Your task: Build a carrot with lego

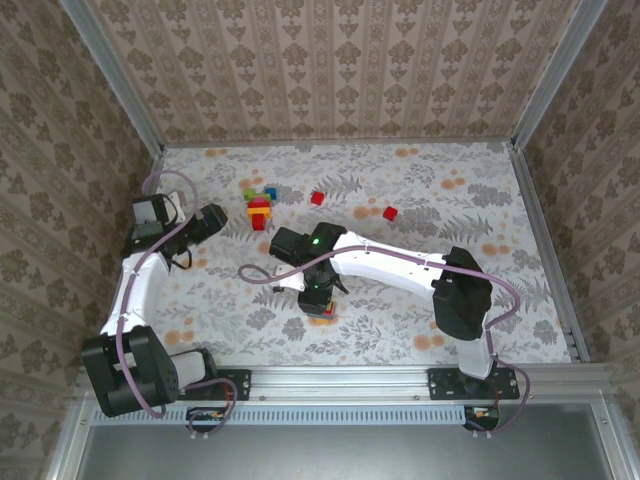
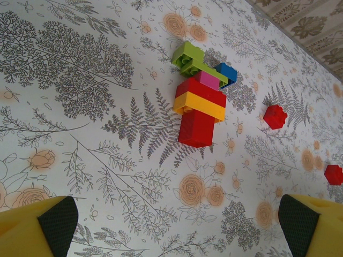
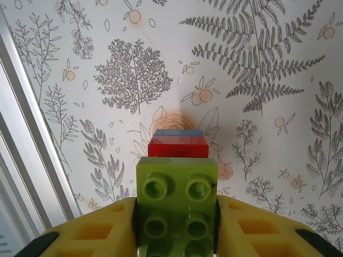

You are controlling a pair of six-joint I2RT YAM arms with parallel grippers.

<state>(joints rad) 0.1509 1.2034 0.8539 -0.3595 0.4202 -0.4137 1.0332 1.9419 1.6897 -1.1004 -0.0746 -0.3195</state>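
Observation:
My right gripper (image 3: 177,219) is shut on a green lego brick (image 3: 177,187), its yellow fingers (image 3: 102,230) pressing both sides. A red brick (image 3: 178,145) and a blue one (image 3: 178,132) are stacked on the green brick's far end, pointing at the table. From above, that gripper (image 1: 320,300) hangs low over the table's near middle. A joined cluster of lego (image 2: 199,101) lies ahead of my left gripper (image 2: 177,227): green, blue, magenta, red, yellow and red. The left gripper (image 1: 215,222) stands open with nothing between its pads, left of that cluster (image 1: 260,206).
Two loose red bricks (image 1: 317,198) (image 1: 390,213) lie on the flowered tablecloth right of the cluster; they also appear in the left wrist view (image 2: 275,116) (image 2: 333,174). A metal rail (image 3: 21,160) runs along the table's near edge beside the right gripper. Patterned walls enclose the table.

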